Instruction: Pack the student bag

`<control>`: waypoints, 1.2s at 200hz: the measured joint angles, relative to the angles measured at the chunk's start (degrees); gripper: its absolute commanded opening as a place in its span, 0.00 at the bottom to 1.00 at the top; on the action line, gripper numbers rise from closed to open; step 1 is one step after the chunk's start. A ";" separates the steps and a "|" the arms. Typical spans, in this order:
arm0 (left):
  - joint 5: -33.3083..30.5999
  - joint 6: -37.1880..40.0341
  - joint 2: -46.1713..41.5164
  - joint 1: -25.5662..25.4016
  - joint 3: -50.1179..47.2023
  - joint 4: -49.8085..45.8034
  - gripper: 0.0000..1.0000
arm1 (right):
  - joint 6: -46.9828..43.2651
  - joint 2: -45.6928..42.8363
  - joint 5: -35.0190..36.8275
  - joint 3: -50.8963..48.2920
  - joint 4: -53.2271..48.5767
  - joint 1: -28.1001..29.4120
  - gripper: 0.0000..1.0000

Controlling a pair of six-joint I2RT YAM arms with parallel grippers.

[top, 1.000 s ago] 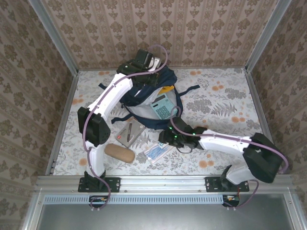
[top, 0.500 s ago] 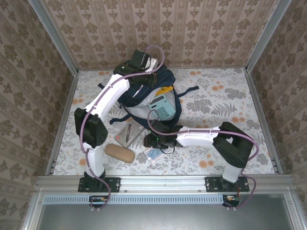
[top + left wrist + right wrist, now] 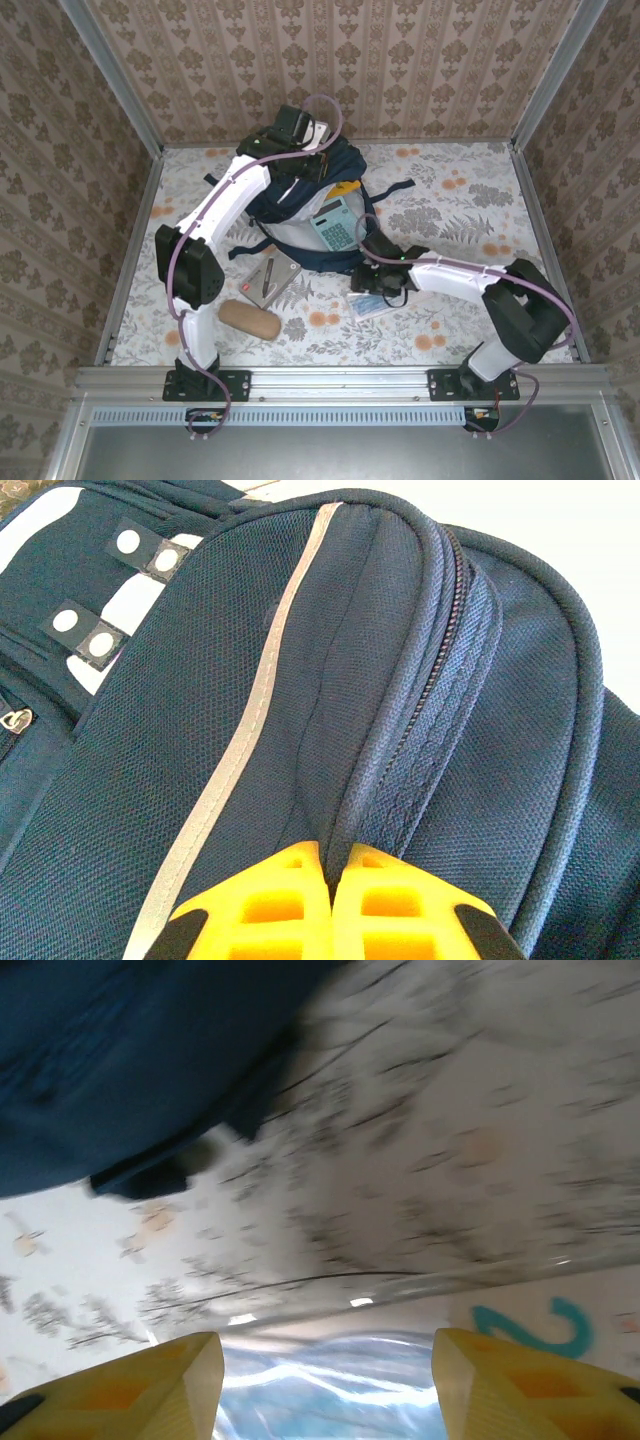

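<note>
We see the left gripper clenched on the student bag. The right gripper straddles a plastic packet; we cannot tell whether it grips.

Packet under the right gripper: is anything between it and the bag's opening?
Nothing lies on the table between the packet and the student bag. The calculator, though, lies in the bag's open mouth on the packet's side, so it could block the way in. The right gripper stands open over the packet.

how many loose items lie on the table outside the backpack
3: a flat grey notebook in front of the dark navy fabric backpack, a brown oval pouch nearer the left arm's base, a clear plastic-wrapped packet under the right pincer. The backpack may hide more.
</note>
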 measured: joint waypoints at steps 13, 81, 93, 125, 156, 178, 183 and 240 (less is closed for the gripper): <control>0.02 -0.02 0.00 -0.07 0.00 0.02 0.00 | -0.87 -2.29 1.18 0.07 -2.80 -0.74 0.61; 0.13 -0.39 0.00 -0.11 0.00 0.07 0.00 | 4.07 -16.44 5.49 -8.61 -7.72 -0.92 0.72; 0.24 -0.39 0.00 -0.11 0.00 0.07 0.00 | 3.96 -17.22 6.23 -9.16 -9.49 -2.29 0.71; 0.26 -0.39 0.00 -0.11 0.00 0.07 0.00 | 4.61 -21.92 8.87 -10.29 -11.87 -8.13 0.64; 0.26 -0.37 0.00 -0.11 0.00 0.07 0.00 | 3.34 -28.39 6.60 -16.33 -10.56 -16.65 0.64; 0.26 -0.39 0.00 -0.11 0.00 0.07 0.00 | 0.66 -29.16 4.39 -19.17 -9.46 -22.91 0.63; 0.28 -0.39 0.00 -0.11 0.00 0.07 0.00 | 0.00 -29.14 3.67 -19.47 -9.01 -24.09 0.63; 0.44 -0.42 0.00 -0.11 0.00 0.07 0.00 | -2.69 -21.27 -4.76 -19.58 -0.92 -31.69 0.59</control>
